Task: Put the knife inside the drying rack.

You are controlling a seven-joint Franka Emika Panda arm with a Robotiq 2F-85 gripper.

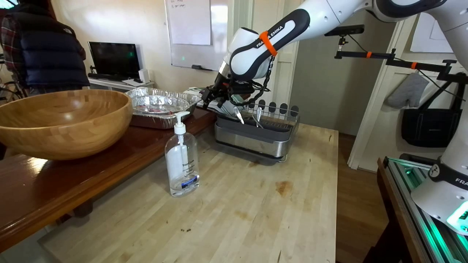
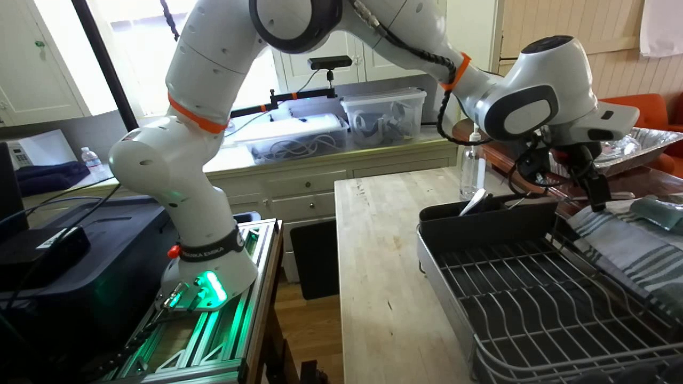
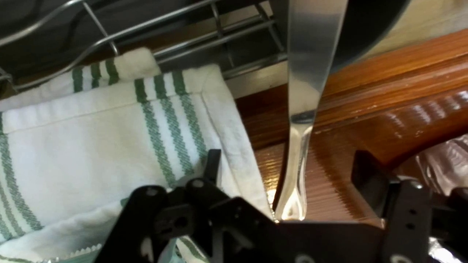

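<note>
The silver knife (image 3: 314,76) lies with its handle end low in the wrist view and its blade reaching up past the wire rim of the drying rack (image 3: 102,39). My gripper (image 3: 289,171) is open, one finger on each side of the handle, with a gap on both sides. The blade's far end is cut off by the picture's top edge; whether it rests on the rack I cannot tell. In both exterior views the grey metal drying rack (image 1: 252,140) (image 2: 445,288) stands on the light wooden table, with the gripper (image 1: 211,100) (image 2: 595,197) beyond its dark utensil holder's end.
Utensils (image 1: 238,115) stand in the dark holder (image 1: 256,128). A green-striped towel (image 3: 91,135) lies beside the rack, under the left finger's side. Foil trays (image 1: 161,106), a large wooden bowl (image 1: 65,124) and a clear pump bottle (image 1: 182,164) are nearby.
</note>
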